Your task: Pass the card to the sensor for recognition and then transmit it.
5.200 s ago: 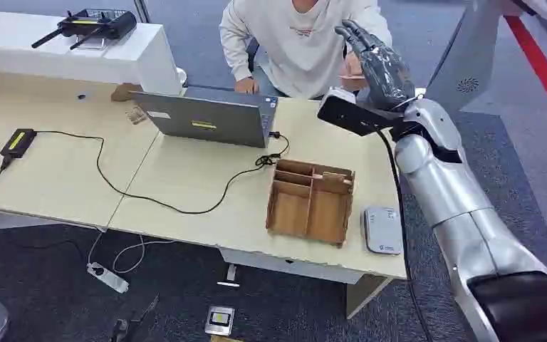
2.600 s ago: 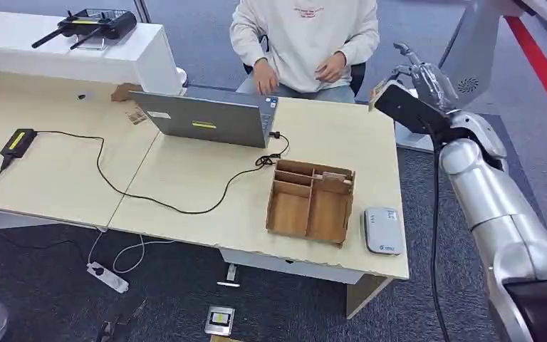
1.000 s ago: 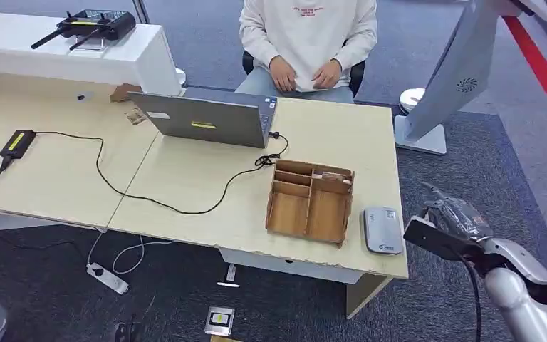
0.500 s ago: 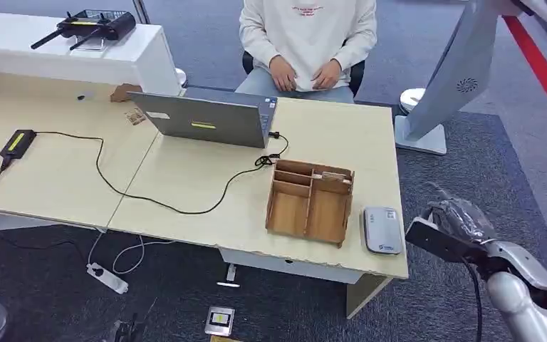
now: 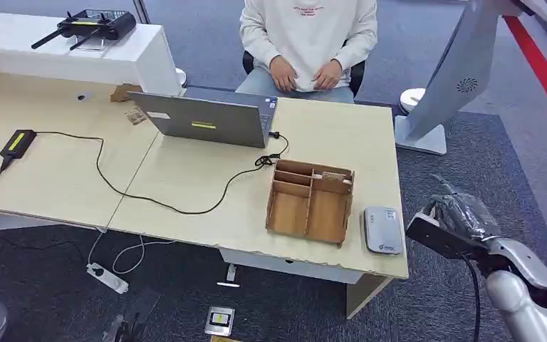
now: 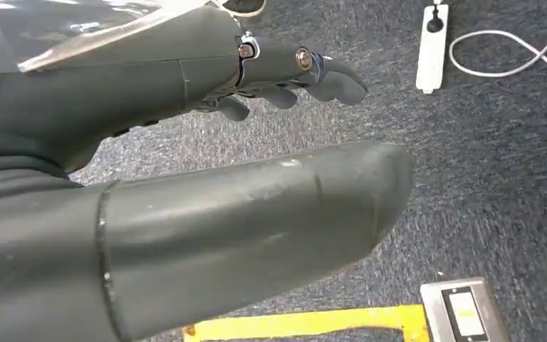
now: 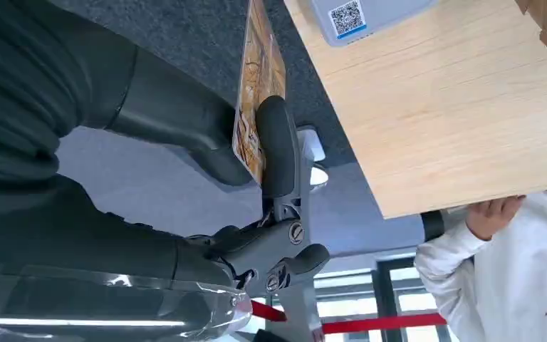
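1. R arm comes in low at the desk's (image 5: 185, 185) right end, forearm angled up, right hand (image 5: 463, 214) off the desk edge over the carpet, just beside the sensor (image 5: 382, 229).
2. R wrist view: the right hand (image 7: 206, 142) pinches the card (image 7: 255, 85) between thick thumb and a dark finger; card stands on edge, printed face partly seen, its far end near the sensor's QR label (image 7: 347, 16) but apart from it.
3. Sensor lies flat on the desk near the right front corner, next to the wooden tray (image 5: 310, 201).
4. L wrist view: left hand (image 6: 185, 142) hangs over the carpet, fingers loosely extended & apart, nothing in it.
5. A person (image 5: 308, 35) sits behind the desk, hands in lap; laptop (image 5: 203, 117) in front of them.
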You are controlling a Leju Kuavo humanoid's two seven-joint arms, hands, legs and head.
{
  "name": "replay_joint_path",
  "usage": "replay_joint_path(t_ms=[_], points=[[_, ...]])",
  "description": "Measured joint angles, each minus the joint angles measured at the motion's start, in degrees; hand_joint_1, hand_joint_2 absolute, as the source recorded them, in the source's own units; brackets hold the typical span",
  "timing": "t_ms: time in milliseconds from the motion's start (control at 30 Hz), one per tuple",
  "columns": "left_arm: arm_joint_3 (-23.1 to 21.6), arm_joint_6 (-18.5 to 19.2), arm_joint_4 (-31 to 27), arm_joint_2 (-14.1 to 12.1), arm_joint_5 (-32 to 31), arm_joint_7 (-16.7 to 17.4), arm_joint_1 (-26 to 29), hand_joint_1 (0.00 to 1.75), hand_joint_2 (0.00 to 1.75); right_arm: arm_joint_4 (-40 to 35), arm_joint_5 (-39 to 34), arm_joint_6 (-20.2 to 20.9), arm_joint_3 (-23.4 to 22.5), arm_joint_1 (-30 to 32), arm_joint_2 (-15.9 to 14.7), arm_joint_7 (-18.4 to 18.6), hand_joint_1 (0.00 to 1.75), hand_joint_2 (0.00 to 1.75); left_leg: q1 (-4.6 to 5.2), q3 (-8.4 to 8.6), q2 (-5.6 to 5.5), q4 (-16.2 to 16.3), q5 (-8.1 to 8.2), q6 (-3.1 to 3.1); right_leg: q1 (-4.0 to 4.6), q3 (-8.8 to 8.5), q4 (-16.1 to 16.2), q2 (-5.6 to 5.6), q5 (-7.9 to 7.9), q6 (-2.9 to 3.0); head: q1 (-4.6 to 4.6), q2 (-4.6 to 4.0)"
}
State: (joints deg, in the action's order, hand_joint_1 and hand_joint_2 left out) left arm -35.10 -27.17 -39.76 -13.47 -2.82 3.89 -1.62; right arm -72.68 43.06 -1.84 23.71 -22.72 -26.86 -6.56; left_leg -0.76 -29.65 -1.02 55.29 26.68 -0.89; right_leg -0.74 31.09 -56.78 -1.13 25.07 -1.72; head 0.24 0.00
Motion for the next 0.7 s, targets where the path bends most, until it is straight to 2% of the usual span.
replay_joint_path(t_ms=[700], points=[[0.57,0.68,1.79,1.16,0.09,-0.35,-0.4,0.0,0.0,2.03,0.26,-0.5,0.09,0.27,1.07,0.04,1.75,1.75,0.0,-0.01,0.0,0.0,0.0,0.0,0.0,0.0,0.0,0.0,0.0,0.0,0.0,0.0]])
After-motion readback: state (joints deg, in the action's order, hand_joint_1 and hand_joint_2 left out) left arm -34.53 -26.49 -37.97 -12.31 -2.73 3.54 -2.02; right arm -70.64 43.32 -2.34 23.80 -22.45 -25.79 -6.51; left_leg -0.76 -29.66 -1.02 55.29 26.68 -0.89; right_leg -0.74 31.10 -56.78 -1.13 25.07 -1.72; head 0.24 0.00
